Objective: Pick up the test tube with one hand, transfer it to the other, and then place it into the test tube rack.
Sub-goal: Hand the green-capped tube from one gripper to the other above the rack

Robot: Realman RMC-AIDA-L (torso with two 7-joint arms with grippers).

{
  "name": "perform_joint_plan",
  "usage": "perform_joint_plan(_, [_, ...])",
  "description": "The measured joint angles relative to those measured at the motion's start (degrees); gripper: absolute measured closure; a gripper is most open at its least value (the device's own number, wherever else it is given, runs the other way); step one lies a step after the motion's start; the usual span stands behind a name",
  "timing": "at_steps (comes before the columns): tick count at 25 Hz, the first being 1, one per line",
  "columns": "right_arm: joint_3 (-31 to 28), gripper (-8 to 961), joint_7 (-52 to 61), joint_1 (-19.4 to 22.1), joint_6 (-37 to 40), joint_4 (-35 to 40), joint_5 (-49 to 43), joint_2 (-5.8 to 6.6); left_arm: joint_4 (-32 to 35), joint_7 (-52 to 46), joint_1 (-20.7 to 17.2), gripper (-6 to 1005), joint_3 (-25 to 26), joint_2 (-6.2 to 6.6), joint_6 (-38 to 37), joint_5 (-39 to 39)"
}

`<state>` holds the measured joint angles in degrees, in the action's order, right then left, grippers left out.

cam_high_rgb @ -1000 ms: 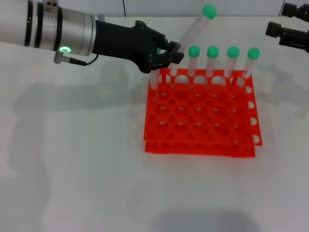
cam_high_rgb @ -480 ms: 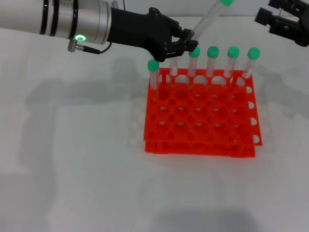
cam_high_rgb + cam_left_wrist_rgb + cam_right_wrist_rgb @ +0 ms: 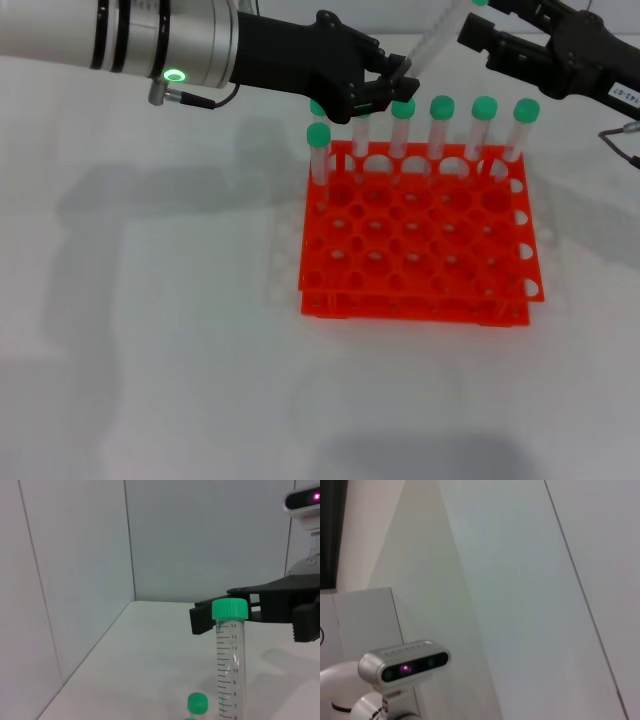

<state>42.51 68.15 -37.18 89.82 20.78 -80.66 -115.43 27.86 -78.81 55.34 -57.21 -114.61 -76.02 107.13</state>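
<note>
My left gripper [image 3: 392, 88] hangs above the back-left corner of the test tube rack [image 3: 420, 235], jaws pinching the lower part of the test tube [image 3: 433, 42], which leans up and away toward my right with its green cap cut off at the top edge of the head view. In the left wrist view the same tube [image 3: 230, 665] stands tall, printed scale facing the camera, green cap on top. My right gripper [image 3: 492, 30] is up at the back, right by the cap end of the tube; in the left wrist view it [image 3: 210, 617] sits level with the cap, jaws spread, one black finger [image 3: 204, 619] showing just beside the cap, and I can't tell whether it touches. The rack is orange, two tiers, sitting on the white worktop [image 3: 150, 350]. Six capped tubes [image 3: 461, 128] stand upright in the rack's back row, one more [image 3: 318, 155] in the left column a row nearer, and two of the back-row tubes are partly behind my left gripper. The right wrist view shows only walls and the left wrist camera [image 3: 404, 663].
</note>
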Motion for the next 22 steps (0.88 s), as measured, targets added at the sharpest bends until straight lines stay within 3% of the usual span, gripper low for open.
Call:
perform_joint_plan(14, [0.54,84,-4.33,0.12,1.27,-1.57,4.16,-0.35,0.89,-0.26,-0.45,781,-0.16,-1.46,-0.06,-0.17])
perform_joint_plan(22, [0.56,149,-4.54,0.08,1.33,-2.34,4.28,-0.27,1.1,-0.32,-0.5,779,-0.07,-1.83,-0.11,-0.22])
